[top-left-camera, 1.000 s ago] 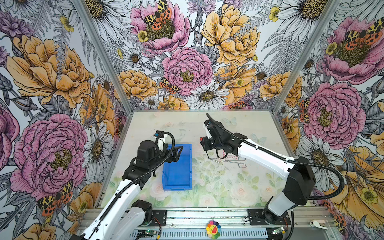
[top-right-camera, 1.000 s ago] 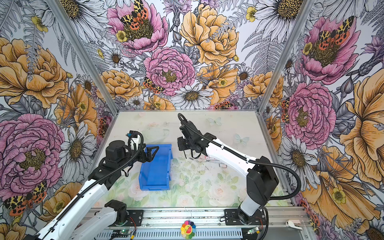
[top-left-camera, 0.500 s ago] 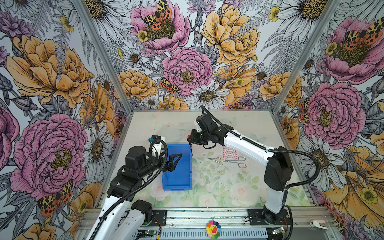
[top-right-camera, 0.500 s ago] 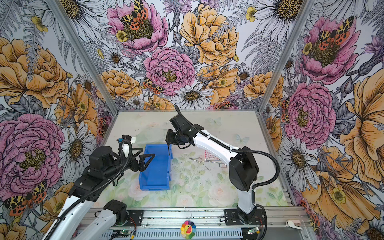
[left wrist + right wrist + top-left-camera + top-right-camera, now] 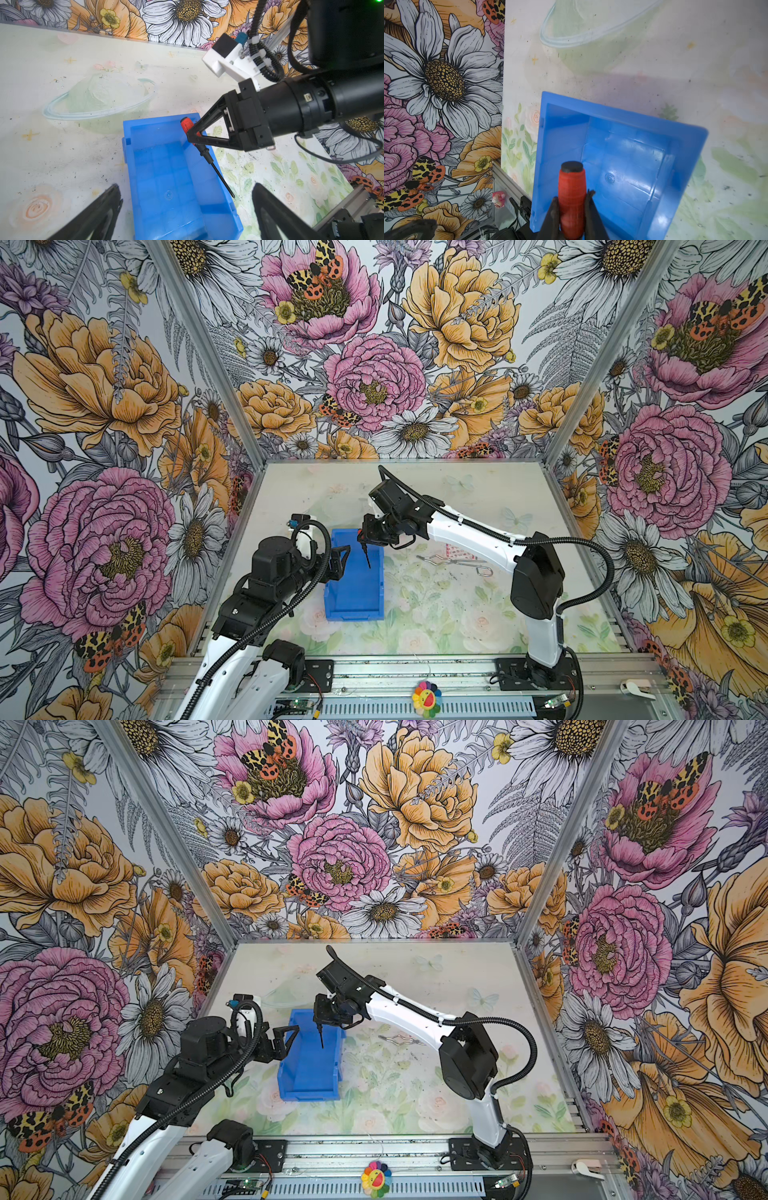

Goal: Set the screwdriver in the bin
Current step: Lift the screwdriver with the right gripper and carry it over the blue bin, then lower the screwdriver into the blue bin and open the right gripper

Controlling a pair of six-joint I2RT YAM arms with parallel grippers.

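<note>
The right fingers (image 5: 199, 138) are clenched on the red handle of the screwdriver (image 5: 204, 154). The right wrist view shows one finger pressed against each side of the handle (image 5: 572, 187), and the black end cap sticks out past the tips of the right fingers (image 5: 588, 209). Below the grip, the black collar and thin shaft hang down at a tilt with the tip lowest.

The bin (image 5: 353, 597) stands on the worktop (image 5: 457, 614) directly beneath the right fingers (image 5: 368, 533). In both top views the shaft of the screwdriver (image 5: 365, 553) points into the open bin (image 5: 309, 1073), at its far end and close to the wall on the right arm's side. The tip sits inside the rim outline, but I cannot tell whether it touches the blue floor or wall.

The left fingers (image 5: 341, 549) are spread wide and hold nothing. They sit just beside the opposite long wall of the bin, across from the right fingers (image 5: 322, 1013), with the screwdriver (image 5: 320, 1038) between the two pairs. In the left wrist view the bin (image 5: 166, 176) lies between the two spread left fingers (image 5: 99, 214).

Silver wire tongs (image 5: 453, 562) lie flat on the worktop, well apart from both pairs of fingers and outside the bin, on the right arm's side.
</note>
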